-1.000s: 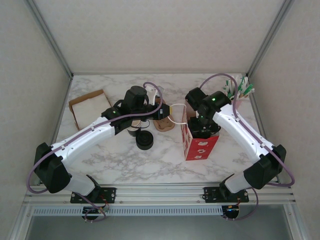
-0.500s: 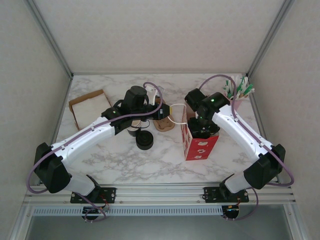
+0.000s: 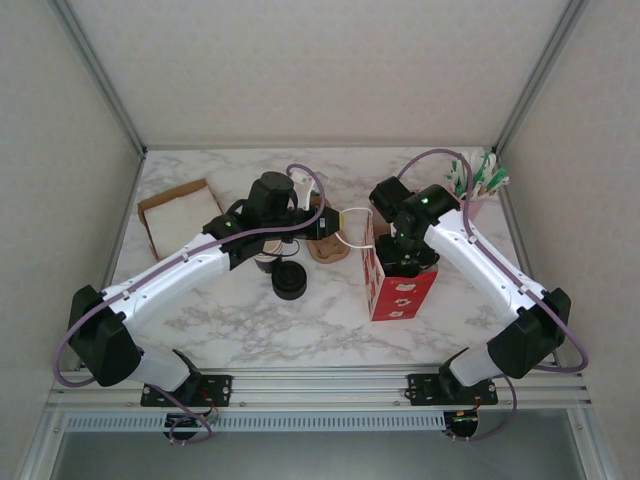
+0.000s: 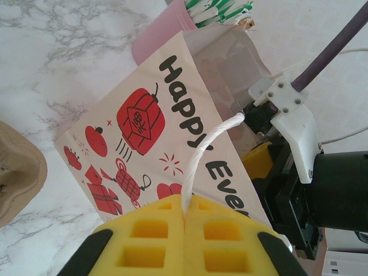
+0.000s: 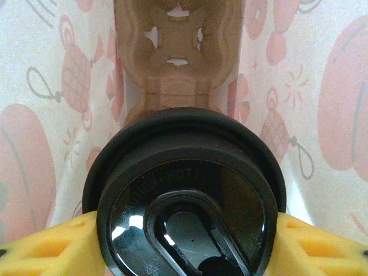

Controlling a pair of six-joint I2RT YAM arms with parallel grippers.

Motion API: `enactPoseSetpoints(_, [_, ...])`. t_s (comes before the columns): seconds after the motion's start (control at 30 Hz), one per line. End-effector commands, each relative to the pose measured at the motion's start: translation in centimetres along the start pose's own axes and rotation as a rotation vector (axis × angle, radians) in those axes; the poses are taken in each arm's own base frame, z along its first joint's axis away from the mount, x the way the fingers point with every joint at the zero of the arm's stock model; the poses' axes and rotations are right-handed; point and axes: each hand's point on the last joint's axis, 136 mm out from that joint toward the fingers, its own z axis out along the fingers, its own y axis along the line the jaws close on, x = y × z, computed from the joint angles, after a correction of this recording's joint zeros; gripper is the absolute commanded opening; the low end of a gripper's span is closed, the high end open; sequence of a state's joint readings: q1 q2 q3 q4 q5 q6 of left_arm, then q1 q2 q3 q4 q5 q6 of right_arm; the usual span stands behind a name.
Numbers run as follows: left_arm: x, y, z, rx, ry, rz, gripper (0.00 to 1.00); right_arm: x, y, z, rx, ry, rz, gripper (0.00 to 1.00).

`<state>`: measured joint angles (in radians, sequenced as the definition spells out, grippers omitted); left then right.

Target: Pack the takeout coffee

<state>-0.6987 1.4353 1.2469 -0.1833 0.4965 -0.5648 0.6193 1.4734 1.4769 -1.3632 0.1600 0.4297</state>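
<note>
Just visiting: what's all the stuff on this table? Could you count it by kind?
Printed paper bag: 1
Lidded coffee cup, inside the bag: 1
Loose black lid pile: 1
Lidless cup stack, partly hidden: 1
Brown pulp carriers: 2, the table carrier and the bagged carrier
Cardboard box: 1
Pink holder of packets: 1
Total: 8

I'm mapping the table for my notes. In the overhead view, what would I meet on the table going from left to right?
Flat cardboard box → black lid → brown cardboard cup carrier → red paper bag → pink cup of straws.
</note>
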Motion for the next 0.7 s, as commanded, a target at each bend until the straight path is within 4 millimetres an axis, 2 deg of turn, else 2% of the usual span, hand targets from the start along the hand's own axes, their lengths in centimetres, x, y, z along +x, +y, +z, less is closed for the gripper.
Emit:
enactPoseSetpoints(0.0, [-0.63, -0.48, -0.1, -0.003, -0.021, 0.012, 0.0, 0.27, -0.33, 0.04, 0.003, 0.0, -0.002, 0.61])
enactPoseSetpoints(0.67, [-0.65, -0.48, -0.11, -0.001, -0.022, 0.012, 0.0, 0.43, -0.23, 0.02, -0.004, 0.012, -0.003, 0.62])
